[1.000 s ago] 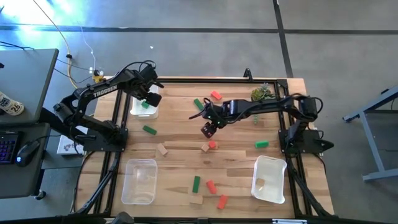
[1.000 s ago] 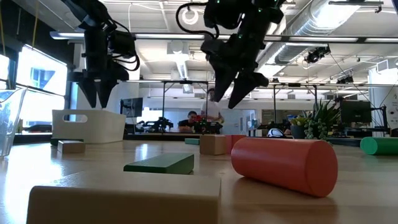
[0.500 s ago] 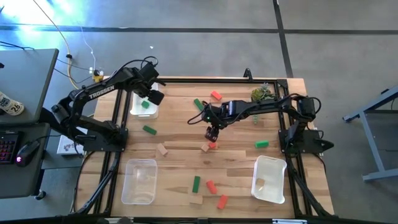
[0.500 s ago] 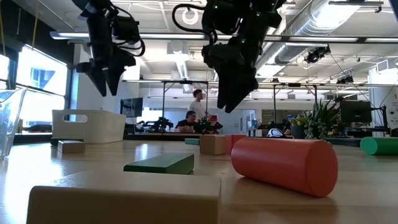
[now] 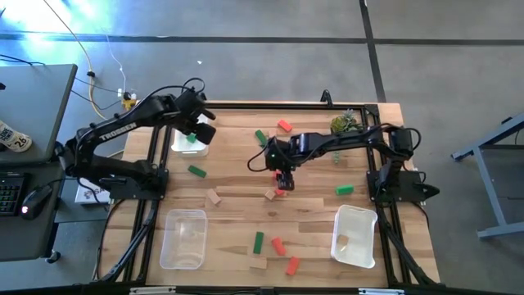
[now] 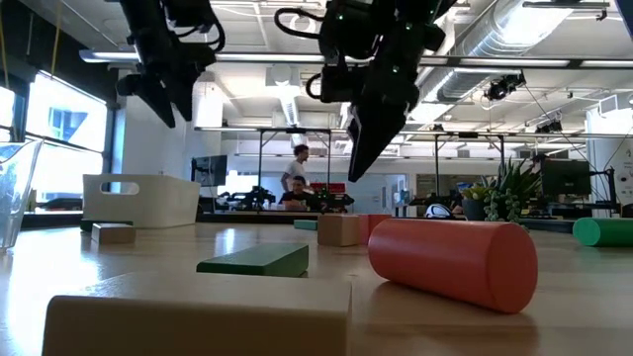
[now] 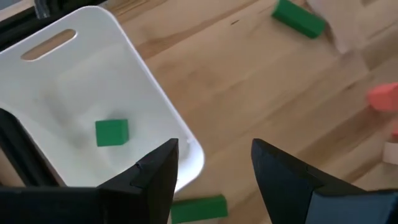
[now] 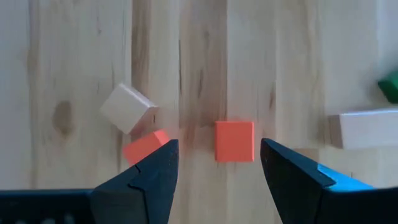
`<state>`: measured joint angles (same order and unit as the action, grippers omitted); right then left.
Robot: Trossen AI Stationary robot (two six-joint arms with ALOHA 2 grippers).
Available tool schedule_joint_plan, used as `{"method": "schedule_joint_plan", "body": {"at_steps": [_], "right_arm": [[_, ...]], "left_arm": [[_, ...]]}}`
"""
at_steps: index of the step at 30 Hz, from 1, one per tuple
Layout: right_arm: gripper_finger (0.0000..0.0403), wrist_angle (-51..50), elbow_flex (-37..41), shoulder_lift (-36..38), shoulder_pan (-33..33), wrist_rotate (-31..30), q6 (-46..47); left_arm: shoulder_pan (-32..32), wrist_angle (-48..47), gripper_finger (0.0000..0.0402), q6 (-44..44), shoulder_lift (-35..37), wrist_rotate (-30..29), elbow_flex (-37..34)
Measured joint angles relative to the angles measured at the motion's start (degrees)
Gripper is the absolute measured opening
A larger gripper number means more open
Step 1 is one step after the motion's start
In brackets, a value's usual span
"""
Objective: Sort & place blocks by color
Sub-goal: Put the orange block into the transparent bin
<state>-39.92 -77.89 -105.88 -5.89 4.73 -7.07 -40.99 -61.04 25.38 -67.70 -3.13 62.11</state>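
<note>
Red-orange cube (image 8: 234,141) lies between the right hand's (image 8: 214,163) open fingers.

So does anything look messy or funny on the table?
Nothing is broken or spilled. Small wooden blocks lie scattered across the wooden table, still unsorted. Only one green cube sits in the white tray.

Red, green, tan blocks (image 5: 257,242) lie scattered flat.
</note>
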Motion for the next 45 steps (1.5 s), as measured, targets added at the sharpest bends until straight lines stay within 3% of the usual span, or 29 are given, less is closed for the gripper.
{"method": "schedule_joint_plan", "body": {"at_steps": [21, 25, 31, 45], "right_arm": [[0.0210, 1.98, 0.00, -8.66, -0.35, -3.03, -0.70], [0.0183, 2.02, 0.00, -9.01, -0.35, -3.06, 1.11], [0.0106, 2.01, -0.04, -8.97, -0.59, -2.79, 3.93], [0.0105, 3.09, -0.07, -4.12, -1.46, -2.29, 12.83]], "left_arm": [[2.84, 0.78, 0.0189, 1.04, 0.56, -2.24, 0.06], [2.84, 1.03, 0.0190, 0.70, 0.56, -2.24, 0.04], [2.84, 1.16, 0.0189, 0.54, 0.56, -2.24, 0.04], [2.84, 1.44, 0.0190, -11.40, 0.56, -1.87, 0.03]]}}
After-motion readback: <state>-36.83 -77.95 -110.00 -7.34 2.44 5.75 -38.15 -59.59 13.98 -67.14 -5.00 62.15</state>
